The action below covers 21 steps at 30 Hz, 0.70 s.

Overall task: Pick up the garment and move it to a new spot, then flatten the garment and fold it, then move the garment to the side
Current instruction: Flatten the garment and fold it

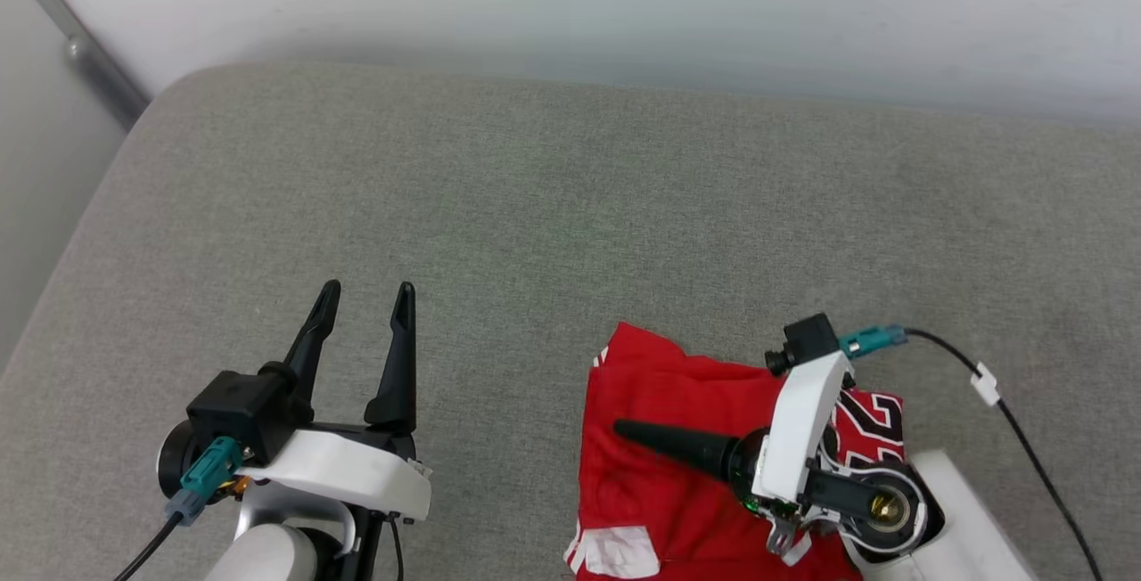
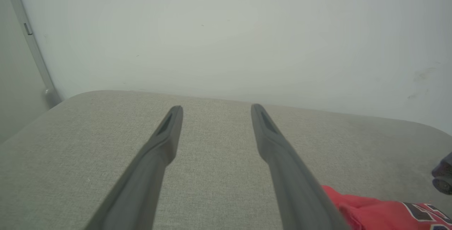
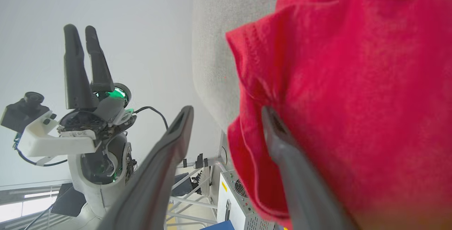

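Observation:
The garment [image 1: 660, 394] lies folded into a compact red pile at the near right of the grey padded surface [image 1: 535, 207], with a white patch at its near edge and black-and-white lettering to the right. My right gripper [image 1: 624, 429] lies across it, pointing left. In the right wrist view this gripper [image 3: 226, 112] is open: one finger presses into the red cloth [image 3: 353, 82] and the other hangs in free air. My left gripper [image 1: 368, 291] is open and holds nothing, hovering left of the garment. Its fingers [image 2: 169, 131] point at the far wall, with the garment [image 2: 374, 209] at the lower right.
A pale wall rises behind the padded surface. The surface's rounded left edge [image 1: 107, 189] meets an upright grey panel. A black cable [image 1: 1025, 438] trails from the right wrist. The left arm [image 3: 80, 29] is raised, and a white box [image 3: 236, 201] sits beyond the surface's edge.

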Available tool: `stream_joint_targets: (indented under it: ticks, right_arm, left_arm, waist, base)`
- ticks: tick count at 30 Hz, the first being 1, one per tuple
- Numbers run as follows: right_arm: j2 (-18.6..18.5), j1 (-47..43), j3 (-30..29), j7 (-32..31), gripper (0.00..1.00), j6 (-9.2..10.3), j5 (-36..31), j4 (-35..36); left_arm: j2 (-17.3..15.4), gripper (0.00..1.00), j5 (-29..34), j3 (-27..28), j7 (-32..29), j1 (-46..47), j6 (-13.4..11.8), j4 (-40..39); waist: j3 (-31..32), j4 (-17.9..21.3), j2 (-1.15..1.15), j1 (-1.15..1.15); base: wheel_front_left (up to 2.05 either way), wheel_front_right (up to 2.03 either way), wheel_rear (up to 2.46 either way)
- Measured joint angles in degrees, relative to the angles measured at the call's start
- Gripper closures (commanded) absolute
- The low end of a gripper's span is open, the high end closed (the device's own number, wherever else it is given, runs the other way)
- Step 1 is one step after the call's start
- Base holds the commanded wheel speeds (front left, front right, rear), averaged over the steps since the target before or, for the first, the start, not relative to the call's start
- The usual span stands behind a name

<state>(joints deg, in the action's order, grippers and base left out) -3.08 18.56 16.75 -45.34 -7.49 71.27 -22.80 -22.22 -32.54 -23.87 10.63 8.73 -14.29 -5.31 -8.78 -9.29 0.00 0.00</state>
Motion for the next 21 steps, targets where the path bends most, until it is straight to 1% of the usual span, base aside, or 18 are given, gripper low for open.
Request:
stream_joint_targets:
  ticks: [3, 4, 7, 10, 15, 18, 21]
  right_arm:
    - [-1.42, 0.77, 1.36, 1.97, 0.00, 0.00, -2.21, 2.91]
    - [-2.43, 0.86, 1.96, 3.55, 0.00, -0.01, -3.79, 4.44]
    - [-7.05, 1.68, 3.03, 10.85, 0.00, -0.01, -12.78, 7.55]
    - [-10.49, 1.61, 1.80, 18.24, 0.00, -0.01, -22.12, 7.67]
    - [-14.08, -0.61, -5.54, 27.36, 0.00, -0.01, -34.95, 7.75]
    - [-14.85, -3.71, -11.72, 32.62, 0.00, -0.01, -41.23, 9.92]
    - [-14.74, -7.09, -16.99, 37.91, 0.00, -0.01, -47.48, 14.01]
  left_arm:
    - [0.04, 0.00, -0.10, 0.07, 0.30, -0.03, 0.15, 0.59]
    - [0.04, 0.00, -0.16, 0.05, 0.42, -0.05, 0.15, 0.87]
    - [0.02, 0.00, -0.24, 0.12, 0.73, -0.12, 0.15, 1.45]
    - [0.35, 0.00, -0.45, 0.44, 1.46, -0.19, 0.16, 2.07]
    - [0.44, 0.00, -0.64, 1.37, 2.35, -0.68, 0.18, 3.43]
    - [0.36, 0.00, -1.00, 2.20, 2.87, -1.32, 0.18, 4.15]
    - [0.26, 0.00, -1.01, 3.14, 3.32, -1.87, 0.16, 4.93]
  waist:
    - [0.35, 0.51, 0.00, 0.00]
    - [0.55, 0.72, 0.00, 0.00]
    - [1.02, 1.54, 0.00, 0.00]
    - [1.67, 2.55, 0.00, 0.00]
    - [2.84, 4.58, 0.00, 0.00]
    - [3.51, 5.71, 0.00, 0.00]
    - [4.15, 6.81, 0.00, 0.00]
  base:
    - [0.00, 0.00, 0.00]
    - [0.00, 0.00, 0.00]
    - [0.00, 0.00, 0.00]
    - [0.00, 0.00, 0.00]
    - [0.00, 0.00, 0.00]
    - [0.00, 0.00, 0.00]
    - [0.00, 0.00, 0.00]
